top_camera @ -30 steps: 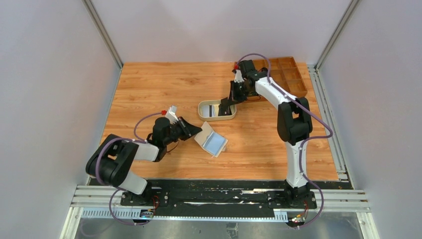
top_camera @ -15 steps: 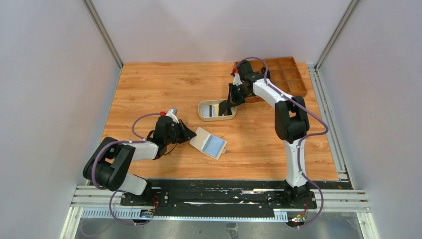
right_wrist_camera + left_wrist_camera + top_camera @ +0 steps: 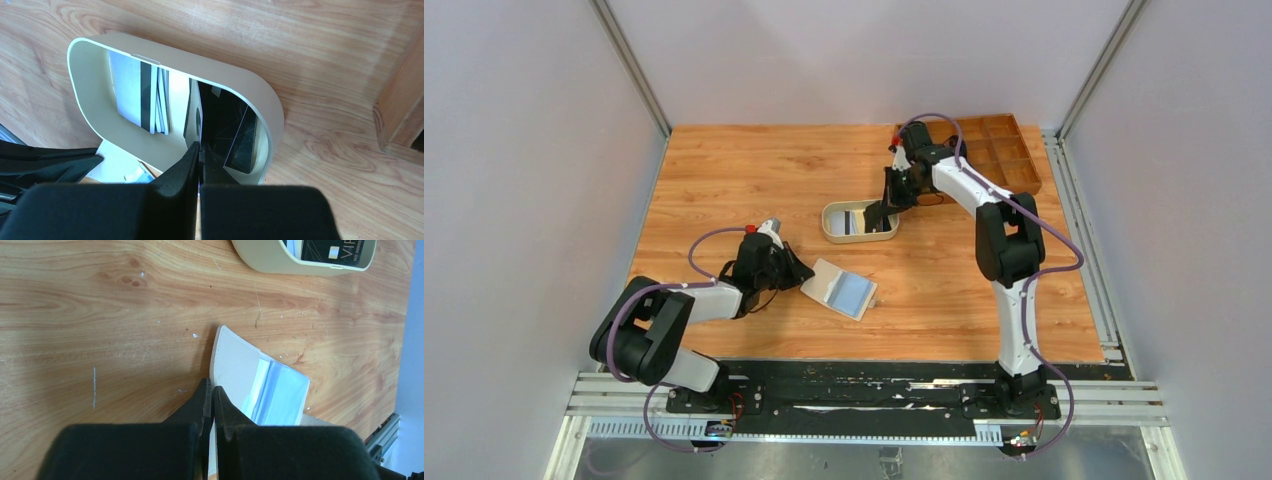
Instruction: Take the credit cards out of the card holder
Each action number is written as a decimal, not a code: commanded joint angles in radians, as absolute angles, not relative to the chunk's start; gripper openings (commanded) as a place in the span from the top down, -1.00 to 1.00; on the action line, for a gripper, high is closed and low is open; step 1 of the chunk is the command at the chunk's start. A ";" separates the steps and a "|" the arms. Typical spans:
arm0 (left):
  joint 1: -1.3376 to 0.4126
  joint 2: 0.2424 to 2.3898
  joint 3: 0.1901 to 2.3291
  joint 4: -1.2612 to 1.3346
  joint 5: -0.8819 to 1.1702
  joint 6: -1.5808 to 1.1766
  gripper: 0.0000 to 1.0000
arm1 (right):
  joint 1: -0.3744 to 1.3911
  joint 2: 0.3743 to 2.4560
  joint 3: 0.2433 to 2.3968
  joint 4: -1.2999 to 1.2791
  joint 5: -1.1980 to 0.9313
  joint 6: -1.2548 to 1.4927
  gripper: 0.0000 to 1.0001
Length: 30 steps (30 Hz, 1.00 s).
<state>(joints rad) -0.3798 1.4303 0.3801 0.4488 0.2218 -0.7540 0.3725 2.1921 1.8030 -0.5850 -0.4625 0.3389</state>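
Pinching card holder (image 3: 235, 370) edge, left pincer (image 3: 212, 390)

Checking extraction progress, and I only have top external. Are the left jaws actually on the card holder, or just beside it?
Observer: Left wrist shows the left gripper with jaws shut on the cream edge of the card holder.
Operator: Any cards in its pockets?
Observer: No card shows in its open blue-grey pockets from the left wrist.
Operator: Right jaws holding anything?
Observer: Right wrist shows the right gripper with jaws shut inside the oval tray, a black credit card edge-on at the tips. It looks pinched, but I'm not certain.
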 commanded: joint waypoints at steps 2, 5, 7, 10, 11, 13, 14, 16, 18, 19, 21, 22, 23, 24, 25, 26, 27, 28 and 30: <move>-0.374 1.419 0.399 0.433 0.201 -0.732 1.00 | 0.370 2.236 1.856 -0.648 -0.391 0.309 1.00; -0.374 1.417 0.399 0.428 0.201 -0.733 1.00 | 0.370 2.236 1.864 -0.661 -0.377 0.297 1.00; -0.374 1.414 0.399 0.424 0.200 -0.732 1.00 | 0.368 2.237 1.872 -0.670 -0.373 0.289 1.00; -0.374 1.412 0.399 0.419 0.199 -0.730 1.00 | 0.364 2.239 1.884 -0.681 -0.373 0.280 1.00; -0.374 1.411 0.399 0.419 0.199 -0.730 1.00 | 0.362 2.240 1.890 -0.686 -0.372 0.275 0.94; -0.374 1.407 0.398 0.416 0.199 -0.730 1.00 | 0.360 2.237 1.896 -0.693 -0.368 0.269 0.83; -0.374 1.405 0.398 0.414 0.199 -0.730 1.00 | 0.359 2.234 1.899 -0.697 -0.362 0.265 0.76; -0.374 1.399 0.396 0.410 0.198 -0.729 1.00 | 0.359 2.226 1.911 -0.705 -0.357 0.256 0.60; -0.374 1.395 0.395 0.408 0.196 -0.727 1.00 | 0.360 2.215 1.927 -0.709 -0.376 0.242 0.47; -0.374 1.395 0.394 0.407 0.197 -0.727 1.00 | 0.363 2.211 1.937 -0.711 -0.382 0.237 0.40; -0.374 1.393 0.392 0.407 0.197 -0.727 1.00 | 0.378 2.198 1.954 -0.715 -0.384 0.223 0.30; -0.374 1.391 0.391 0.407 0.196 -0.727 1.00 | 0.388 2.194 1.963 -0.717 -0.383 0.217 0.26; -0.374 1.389 0.390 0.407 0.195 -0.727 1.00 | 0.401 2.191 1.973 -0.718 -0.382 0.212 0.24; -0.374 1.387 0.388 0.405 0.194 -0.727 1.00 | 0.417 2.191 1.980 -0.718 -0.381 0.208 0.23; -0.374 1.383 0.389 0.402 0.192 -0.726 1.00 | 0.432 2.193 1.983 -0.718 -0.379 0.207 0.23; -0.374 1.381 0.390 0.400 0.191 -0.726 1.00 | 0.448 2.197 1.990 -0.717 -0.375 0.210 0.23; -0.374 1.379 0.390 0.398 0.190 -0.724 1.00 | 0.462 2.203 1.993 -0.715 -0.374 0.214 0.24; -0.374 1.376 0.388 0.395 0.189 -0.724 1.00 | 0.476 2.212 1.995 -0.709 -0.376 0.223 0.25; -0.374 1.371 0.387 0.391 0.189 -0.723 1.00 | 0.496 2.230 1.993 -0.695 -0.385 0.246 0.31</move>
<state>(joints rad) -0.3798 1.3952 0.3813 0.4072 0.2108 -0.7444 0.4305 2.2169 1.9694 -0.6769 -0.3878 0.2382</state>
